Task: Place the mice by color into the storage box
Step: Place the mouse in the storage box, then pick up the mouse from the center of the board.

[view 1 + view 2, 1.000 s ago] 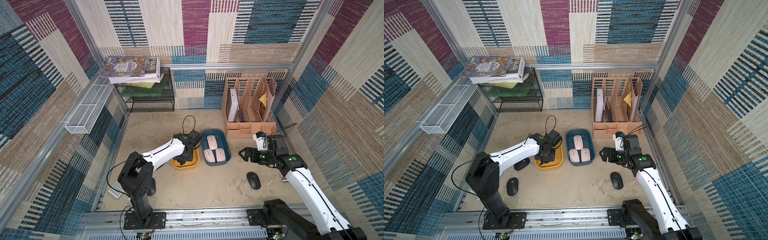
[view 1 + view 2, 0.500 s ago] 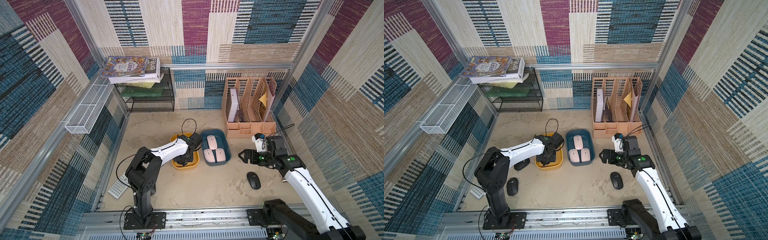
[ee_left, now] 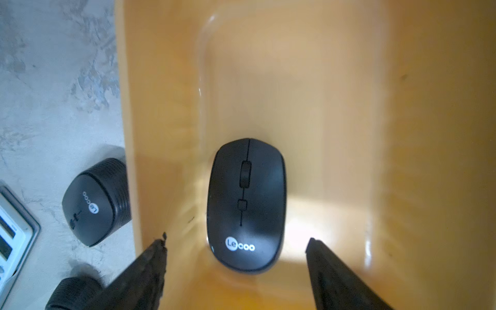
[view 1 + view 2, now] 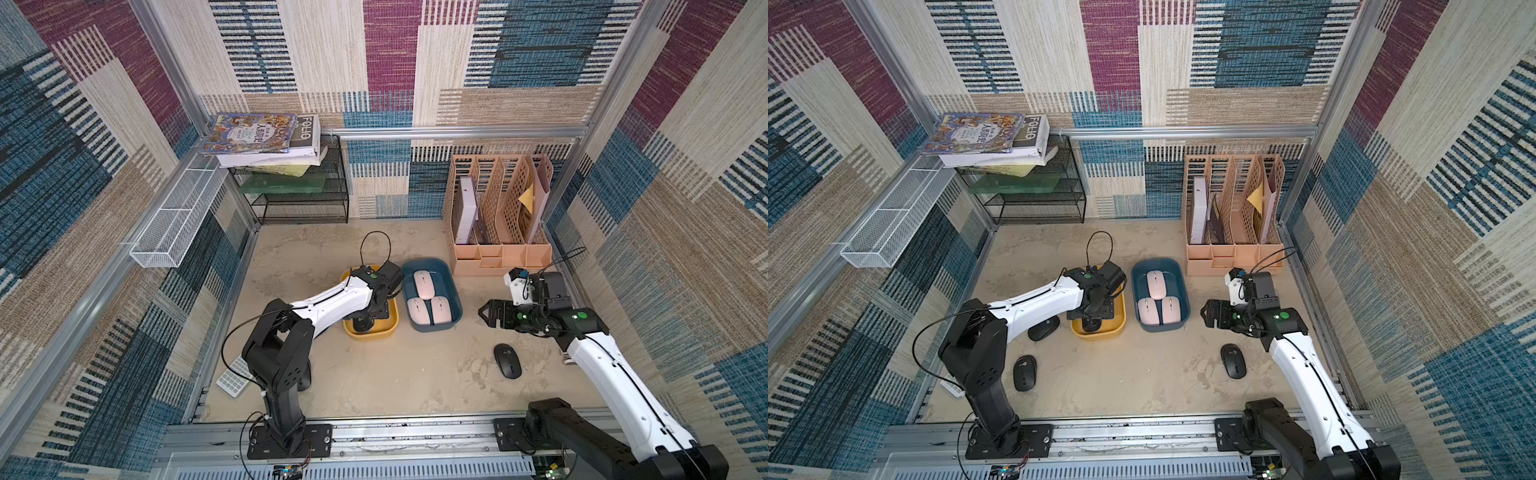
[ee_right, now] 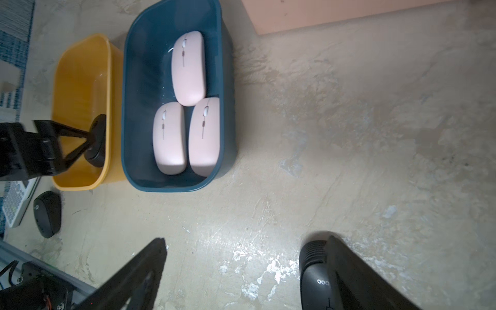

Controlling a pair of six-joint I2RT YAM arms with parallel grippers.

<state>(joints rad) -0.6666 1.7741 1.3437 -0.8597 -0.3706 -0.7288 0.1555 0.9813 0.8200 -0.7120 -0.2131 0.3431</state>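
- The left pincer (image 3: 236,241) hangs down inside the yellow plastic bin (image 3: 349,107), with its jaws spread wide.
- A matte black oval mouse (image 3: 245,204) lies flat on the bin floor directly under that pincer. It sits between the jaws with a gap on either side, so nothing is gripped.
- Just outside the bin wall, close to the left pincer, a second black mouse (image 3: 94,204) sits on the sandy-beige desk (image 3: 53,80). The white-and-grey calculator (image 3: 10,228) lies just beyond it.
- A third black mouse (image 4: 1025,372) lies on the desk well away from the left pincer, beside that arm's black upright column.
- Between the two pincers stands the dark blue plastic bin (image 5: 134,80), just beside the yellow one.
- The blue bin holds three pale pink slim mice (image 5: 188,67). Two lie side by side and the third lies just past their front ends.
- The right pincer (image 5: 245,240) hovers above bare desk, with its jaws fully apart and empty.
- A fourth black mouse (image 4: 507,360) rests on the desk near the right pincer, toward that arm's base, and is untouched.
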